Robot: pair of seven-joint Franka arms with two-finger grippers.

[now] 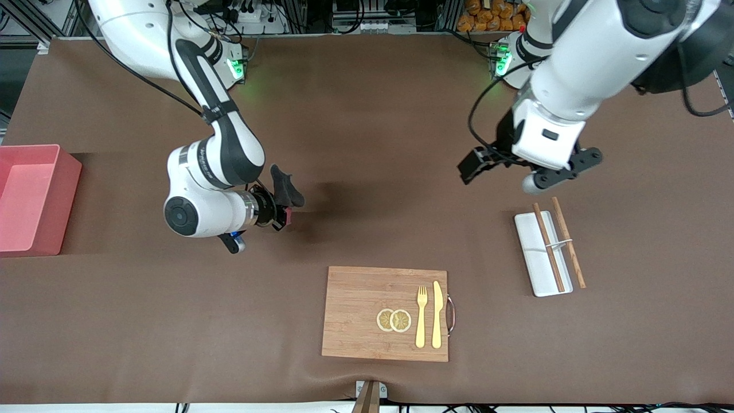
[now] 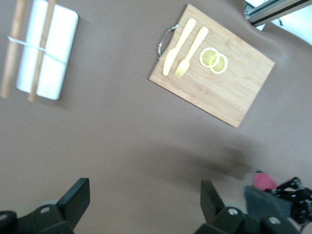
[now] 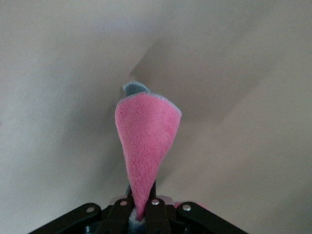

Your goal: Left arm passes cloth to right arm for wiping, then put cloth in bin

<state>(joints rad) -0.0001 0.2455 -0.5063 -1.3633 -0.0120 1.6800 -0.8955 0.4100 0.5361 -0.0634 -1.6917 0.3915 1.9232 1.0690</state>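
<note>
Wooden cutting board nearest the camera; right gripper pinches the cloth; left gripper – fingers spread, empty – hovers over table beside white tray.

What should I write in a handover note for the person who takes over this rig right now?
Right gripper: shut on the cloth, held above the bare table mat toward the right arm's end.
Left gripper: open, empty, over the table beside the white tray with chopsticks.
Bin: at the right arm's end of the table; no cloth in it.
Done: the cloth is in the right gripper.
Left: wiping, as far as can be seen, then the cloth into the bin.
</note>
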